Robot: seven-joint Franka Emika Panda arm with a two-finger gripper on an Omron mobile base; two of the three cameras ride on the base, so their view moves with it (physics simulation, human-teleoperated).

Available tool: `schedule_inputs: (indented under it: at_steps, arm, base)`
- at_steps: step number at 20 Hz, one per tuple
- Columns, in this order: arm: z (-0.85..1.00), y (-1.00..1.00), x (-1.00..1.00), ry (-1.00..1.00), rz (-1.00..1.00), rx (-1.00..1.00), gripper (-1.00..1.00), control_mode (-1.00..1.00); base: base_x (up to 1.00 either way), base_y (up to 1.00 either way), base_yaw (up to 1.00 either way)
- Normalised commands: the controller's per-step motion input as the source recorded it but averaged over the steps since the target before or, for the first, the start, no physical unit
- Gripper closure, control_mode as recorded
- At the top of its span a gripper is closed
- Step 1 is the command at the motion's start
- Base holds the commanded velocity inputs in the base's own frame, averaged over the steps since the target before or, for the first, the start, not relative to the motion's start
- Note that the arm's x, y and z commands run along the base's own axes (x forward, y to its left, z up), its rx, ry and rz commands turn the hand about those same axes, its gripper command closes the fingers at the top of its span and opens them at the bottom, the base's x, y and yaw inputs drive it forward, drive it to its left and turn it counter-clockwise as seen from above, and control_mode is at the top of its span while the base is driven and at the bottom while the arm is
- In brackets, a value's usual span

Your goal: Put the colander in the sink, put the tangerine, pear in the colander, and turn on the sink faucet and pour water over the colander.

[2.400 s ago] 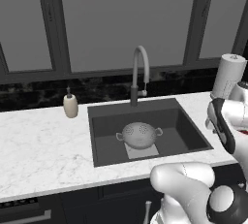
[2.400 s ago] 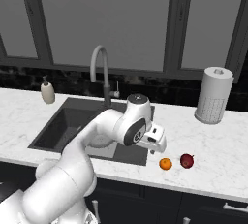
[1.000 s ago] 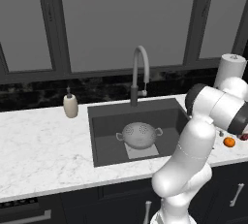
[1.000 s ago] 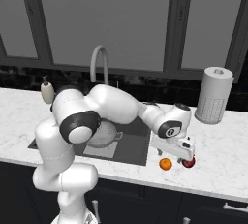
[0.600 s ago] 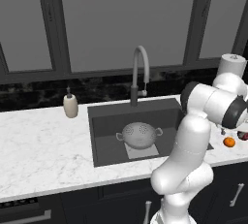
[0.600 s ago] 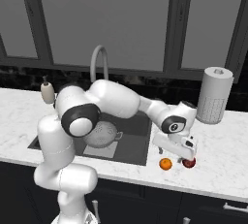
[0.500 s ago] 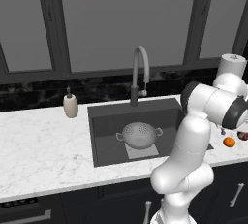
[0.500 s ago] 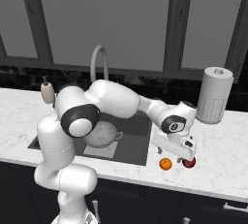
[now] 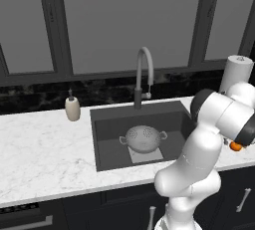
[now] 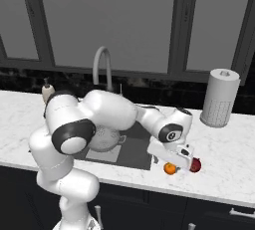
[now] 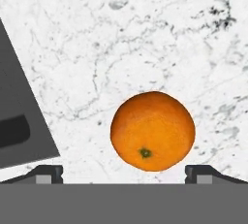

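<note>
White marble-patterned stone formed the long counter (image 9: 45, 159), and we saw the large dark-grey rectangular sink (image 9: 107, 134) set into it, with a lighter grey square patch on its bottom. Behind the basin rose the tall slim grey gooseneck faucet (image 9: 143, 77), and to its left on the counter stood a small beige soap bottle (image 9: 72, 108). At the far right of the counter we noted a tall white cylindrical paper-towel roll (image 10: 219, 98). Inside the sink, on the light patch, sat the small light-grey metal colander (image 9: 143, 139), dotted with holes, its two loop handles pointing sideways. We found the white arm stretched out to the right over the counter, its gripper (image 10: 183, 158) low above the two fruits near the front edge. Its fingertips (image 11: 48, 173) stood wide apart with nothing between them, the tiny round bright-orange tangerine (image 11: 153, 131) lying on the marble just ahead of them. Just beside the tangerine, on its right, lay the small dark-red pear (image 10: 195, 165).
</note>
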Motion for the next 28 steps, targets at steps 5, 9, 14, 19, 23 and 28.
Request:
schedule_inputs:
  at_steps: [5, 9, 14, 19, 23, 28]
  arm:
    - [0.0, 0.01, -0.06, -0.04, 0.0, -0.01, -1.0, -1.0]
    - [0.0, -0.02, 0.07, -0.02, 0.0, 0.0, -1.0, -1.0]
    - [0.0, -0.09, 0.17, 0.0, 0.0, 0.0, -1.0, -1.0]
    - [0.0, -0.16, 0.03, 0.0, 0.0, 0.0, -1.0, -1.0]
    - [0.0, -0.21, 0.0, 0.0, 0.0, 0.0, -1.0, -1.0]
    - [0.0, -0.08, 0.0, 0.0, 0.0, 0.0, -1.0, -1.0]
  base:
    - [0.0, 0.0, 0.0]
    - [0.0, 0.0, 0.0]
    - [0.0, 0.0, 0.0]
    - [0.0, 0.0, 0.0]
    - [0.0, 0.0, 0.0]
    - [0.0, 0.0, 0.0]
